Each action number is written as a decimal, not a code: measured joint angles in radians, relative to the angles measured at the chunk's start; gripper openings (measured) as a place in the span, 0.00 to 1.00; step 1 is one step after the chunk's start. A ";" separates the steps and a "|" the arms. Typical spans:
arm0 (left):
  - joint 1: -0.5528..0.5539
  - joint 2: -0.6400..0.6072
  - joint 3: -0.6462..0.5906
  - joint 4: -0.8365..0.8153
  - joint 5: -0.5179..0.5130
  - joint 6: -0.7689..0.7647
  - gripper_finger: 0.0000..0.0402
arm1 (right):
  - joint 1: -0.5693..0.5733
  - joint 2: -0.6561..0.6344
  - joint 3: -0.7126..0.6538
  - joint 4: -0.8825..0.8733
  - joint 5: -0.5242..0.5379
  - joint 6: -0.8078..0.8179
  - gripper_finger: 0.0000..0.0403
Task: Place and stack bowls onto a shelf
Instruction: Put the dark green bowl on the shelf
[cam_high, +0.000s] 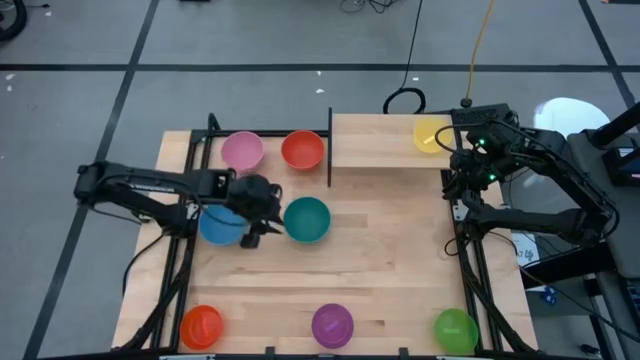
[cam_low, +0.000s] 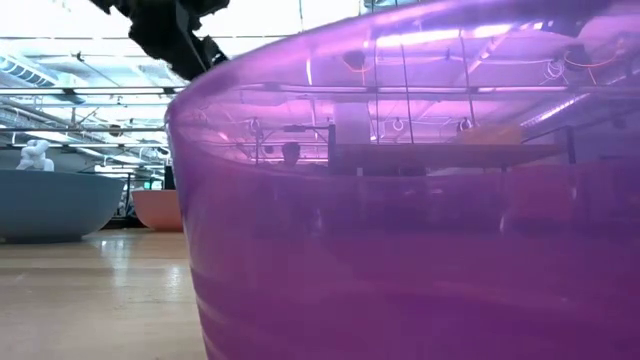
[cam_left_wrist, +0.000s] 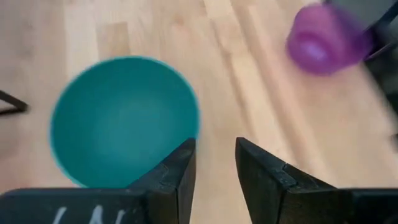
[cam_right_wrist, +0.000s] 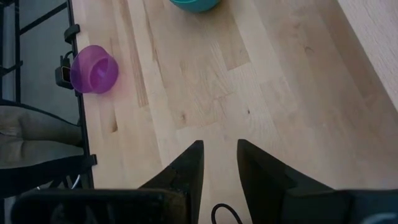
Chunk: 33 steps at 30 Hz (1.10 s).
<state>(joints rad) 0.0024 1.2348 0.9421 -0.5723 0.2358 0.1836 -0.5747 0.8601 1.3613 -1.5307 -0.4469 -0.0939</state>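
Over on the left, the left gripper (cam_high: 262, 232) hangs between the blue bowl (cam_high: 219, 226) and the teal bowl (cam_high: 307, 220), its fingers (cam_left_wrist: 180, 171) a narrow gap apart, holding nothing. Behind them sit the pink bowl (cam_high: 241, 151) and red bowl (cam_high: 302, 150). The shelf (cam_high: 385, 141) carries the yellow bowl (cam_high: 430, 133) at its right end. Beside it the right gripper (cam_high: 457, 180) hovers, fingers slightly parted and empty. Orange (cam_high: 201, 326), purple (cam_high: 332, 324) and green (cam_high: 455, 329) bowls line the near edge.

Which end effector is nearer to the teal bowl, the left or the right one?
The left. The left end effector is right beside the teal bowl, empty. The right end effector is far across the table, near the shelf with the yellow bowl.
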 joint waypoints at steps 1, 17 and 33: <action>-0.013 0.014 0.000 0.011 -0.029 0.027 0.29 | 0.000 0.000 0.000 0.000 0.000 0.000 0.22; -0.112 0.206 0.000 0.058 -0.167 0.272 0.29 | 0.000 0.000 0.000 0.000 0.000 -0.030 0.22; -0.101 0.241 -0.001 0.069 -0.194 0.293 0.29 | 0.000 0.000 0.000 0.000 0.000 -0.035 0.22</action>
<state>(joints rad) -0.0989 1.4758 0.9411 -0.5034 0.0416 0.4767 -0.5747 0.8604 1.3613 -1.5307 -0.4466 -0.1284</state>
